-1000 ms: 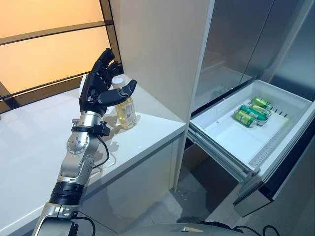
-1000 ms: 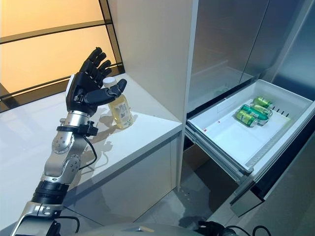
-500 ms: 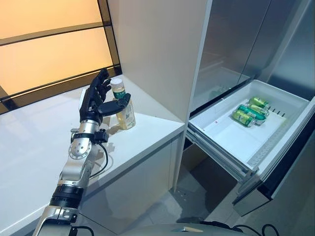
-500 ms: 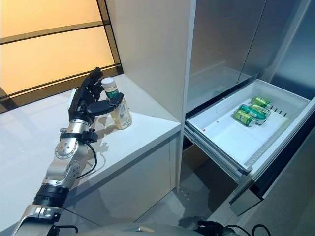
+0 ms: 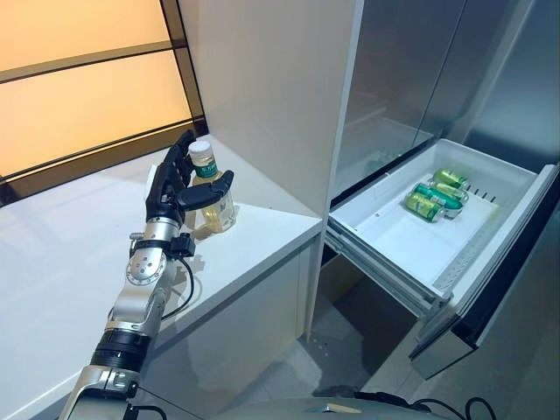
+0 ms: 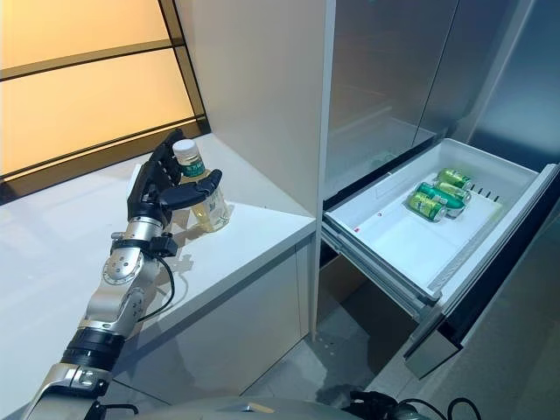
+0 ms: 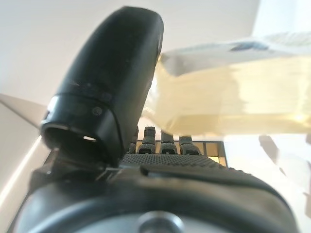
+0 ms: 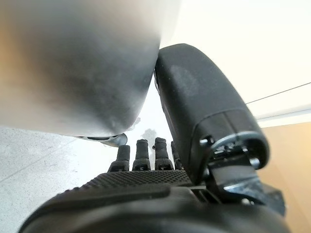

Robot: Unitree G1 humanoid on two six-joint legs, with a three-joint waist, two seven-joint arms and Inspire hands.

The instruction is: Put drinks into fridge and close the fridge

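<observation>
A clear bottle of yellow drink (image 5: pixel 214 199) with a white cap stands upright on the white counter (image 5: pixel 61 254), near its back right corner. My left hand (image 5: pixel 169 185) is open around it, the straight fingers behind the bottle and the thumb (image 7: pixel 107 82) across its front. The left wrist view shows the bottle (image 7: pixel 233 92) lying close between thumb and fingers. The fridge drawer (image 5: pixel 398 249) is pulled out at the right, with green cans (image 5: pixel 433 194) lying at its far end. My right hand (image 8: pixel 146 194) shows in its own wrist view and partly at the bottom edge of the right eye view, open and holding nothing.
A tall white cabinet panel (image 5: pixel 262 87) rises right behind the bottle, between the counter and the fridge. Grey fridge doors (image 5: pixel 411 79) stand shut above the drawer. An orange-lit window (image 5: pixel 79 87) backs the counter. Grey floor (image 5: pixel 289 367) lies below the drawer.
My left hand has come down from in front of the bottle and slid round it, fingers going behind and thumb in front. The camera has shifted a little.
</observation>
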